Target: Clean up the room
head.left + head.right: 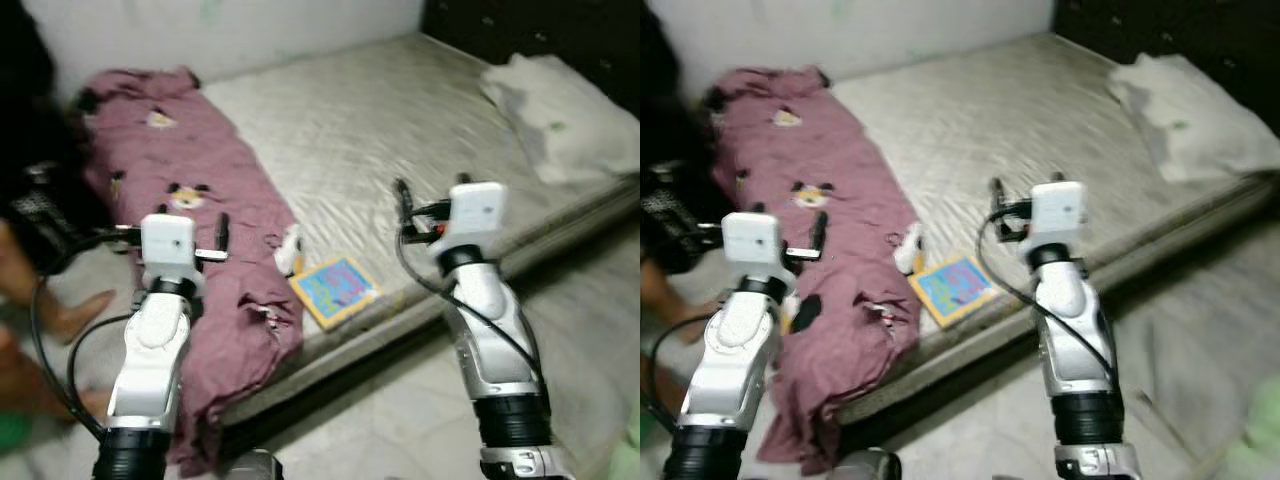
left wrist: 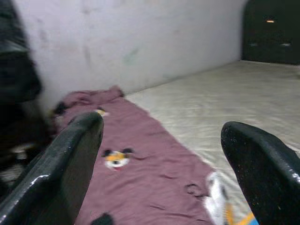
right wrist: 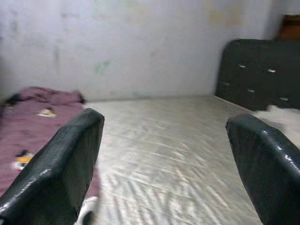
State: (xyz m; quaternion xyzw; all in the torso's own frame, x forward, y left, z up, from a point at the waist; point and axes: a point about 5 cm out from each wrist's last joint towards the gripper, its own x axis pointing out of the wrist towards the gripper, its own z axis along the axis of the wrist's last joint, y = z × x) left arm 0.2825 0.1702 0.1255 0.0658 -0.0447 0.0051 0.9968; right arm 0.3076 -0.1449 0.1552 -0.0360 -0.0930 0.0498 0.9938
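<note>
Beyond our two spread, empty grippers, left (image 2: 159, 173) and right (image 3: 164, 168), a blurred book (image 1: 335, 290) lies on the mattress (image 1: 400, 130) beside a maroon blanket (image 1: 190, 200).

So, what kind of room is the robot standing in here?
Most likely a bedroom. A bare mattress lies low by the floor, with a maroon cartoon-print blanket spread along one side, a white pillow at its far corner, and a dark headboard behind.

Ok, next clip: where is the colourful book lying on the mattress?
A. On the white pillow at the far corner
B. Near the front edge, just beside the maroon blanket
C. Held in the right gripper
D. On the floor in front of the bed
B: the colourful book lies flat on the mattress near its front edge, right beside the maroon blanket, between both open grippers.
</note>
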